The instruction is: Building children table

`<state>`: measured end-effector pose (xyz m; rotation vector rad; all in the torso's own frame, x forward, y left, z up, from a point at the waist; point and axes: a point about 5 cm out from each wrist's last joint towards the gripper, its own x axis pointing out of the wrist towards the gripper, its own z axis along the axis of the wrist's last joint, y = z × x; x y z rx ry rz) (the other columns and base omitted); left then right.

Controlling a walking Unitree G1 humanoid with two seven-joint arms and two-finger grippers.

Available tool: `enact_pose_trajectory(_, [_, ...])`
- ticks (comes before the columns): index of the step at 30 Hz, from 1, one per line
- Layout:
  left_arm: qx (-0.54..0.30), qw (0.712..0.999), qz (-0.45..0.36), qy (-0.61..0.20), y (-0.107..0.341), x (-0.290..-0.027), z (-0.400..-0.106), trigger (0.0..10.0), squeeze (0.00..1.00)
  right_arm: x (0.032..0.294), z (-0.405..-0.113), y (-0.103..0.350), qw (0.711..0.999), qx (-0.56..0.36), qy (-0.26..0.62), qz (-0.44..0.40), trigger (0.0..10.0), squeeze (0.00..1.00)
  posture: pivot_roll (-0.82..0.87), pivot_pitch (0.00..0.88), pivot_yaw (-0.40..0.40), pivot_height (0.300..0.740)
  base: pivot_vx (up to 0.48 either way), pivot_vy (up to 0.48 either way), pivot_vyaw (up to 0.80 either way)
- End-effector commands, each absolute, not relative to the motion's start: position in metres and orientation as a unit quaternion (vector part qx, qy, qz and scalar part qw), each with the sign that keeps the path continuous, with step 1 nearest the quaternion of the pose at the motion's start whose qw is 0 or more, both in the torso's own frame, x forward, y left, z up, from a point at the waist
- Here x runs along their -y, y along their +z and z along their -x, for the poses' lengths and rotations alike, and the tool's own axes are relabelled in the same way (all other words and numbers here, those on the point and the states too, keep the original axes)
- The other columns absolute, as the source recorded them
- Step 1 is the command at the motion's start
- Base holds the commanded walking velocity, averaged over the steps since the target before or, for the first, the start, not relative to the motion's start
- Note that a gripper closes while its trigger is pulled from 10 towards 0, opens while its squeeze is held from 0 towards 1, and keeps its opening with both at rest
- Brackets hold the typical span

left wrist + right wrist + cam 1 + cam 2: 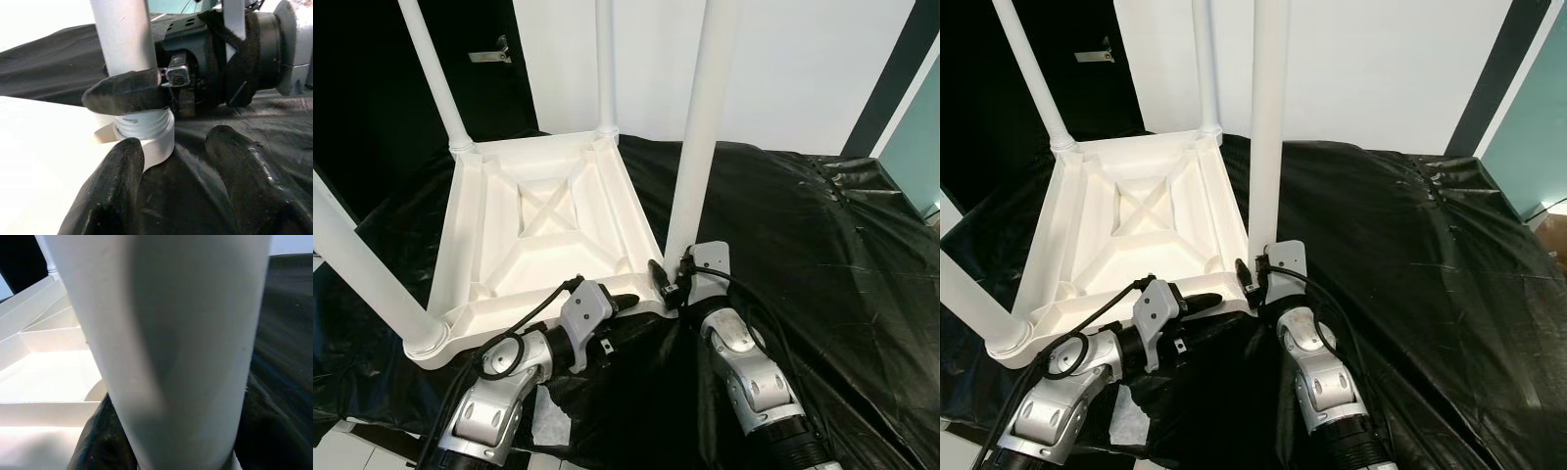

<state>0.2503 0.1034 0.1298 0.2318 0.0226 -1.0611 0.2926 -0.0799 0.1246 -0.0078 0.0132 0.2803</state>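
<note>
**Upside-down kids' table, near-right leg gripped at its base**

Left eye: white plastic table top (548,235) lies inverted on a black sheet (803,255), ribbed underside up, legs standing at the corners. Right pincer (668,284) sits at the base of the near-right leg (700,137), closed around it. Left pincer (617,302) rests against the table's near edge, just beside that corner.

Right eye: same layout; a scrap of white paper (1126,423) lies under the left arm.

Left wrist: left pincer's fingers (112,196) spread apart, holding nothing. One right-pincer finger (127,93) presses across the leg just above its screw thread (144,125), which sits in the corner socket.

Right wrist: leg seen close up, blurred; ribbed underside behind it.
</note>
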Motion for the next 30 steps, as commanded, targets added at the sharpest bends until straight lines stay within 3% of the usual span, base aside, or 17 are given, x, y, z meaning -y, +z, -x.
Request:
enact_pose_trajectory(1, [-0.012,0.864,-0.114,-0.490,0.131,-0.105,-0.252,10.0,0.00,0.080,-0.288,0.110,0.992,-0.048,0.117,-0.009,10.0,0.00,-0.01,0.000,-0.032,0.740,0.000,0.000,0.00])
enact_pose_trajectory(3, [-0.011,0.865,-0.114,-0.489,0.131,-0.105,-0.252,10.0,0.00,0.081,-0.288,0.111,0.992,-0.046,0.116,-0.008,10.0,0.00,-0.01,0.000,-0.032,0.740,0.000,0.000,0.00])
enact_pose_trajectory(4, [-0.011,0.866,-0.114,-0.488,0.131,-0.105,-0.252,10.0,0.00,0.082,-0.289,0.112,0.992,-0.045,0.116,-0.007,10.0,0.24,-0.01,0.000,-0.032,0.740,0.000,0.000,0.00])
enact_pose_trajectory(5, [-0.010,0.866,-0.114,-0.487,0.132,-0.105,-0.252,10.0,0.00,0.083,-0.289,0.112,0.992,-0.046,0.118,-0.008,10.0,1.00,-0.01,0.000,-0.031,0.740,0.000,0.000,0.00])
enact_pose_trajectory(18, [-0.001,0.877,-0.113,-0.467,0.137,-0.108,-0.259,10.0,0.00,0.105,-0.290,0.124,0.984,-0.005,0.181,0.001,10.0,1.00,0.00,0.000,-0.037,0.740,0.000,0.000,0.00])
enact_pose_trajectory(24, [0.002,0.876,-0.120,-0.467,0.141,-0.111,-0.262,10.0,0.00,0.128,-0.291,0.130,0.945,0.001,0.323,0.051,10.0,1.00,-0.01,0.000,-0.020,0.740,0.000,0.000,0.00])
enact_pose_trajectory(30, [0.001,0.875,-0.122,-0.469,0.142,-0.113,-0.263,10.0,0.00,0.133,-0.295,0.132,0.917,-0.009,0.390,0.077,10.0,1.00,-0.01,0.000,-0.009,0.740,0.000,0.000,0.00])
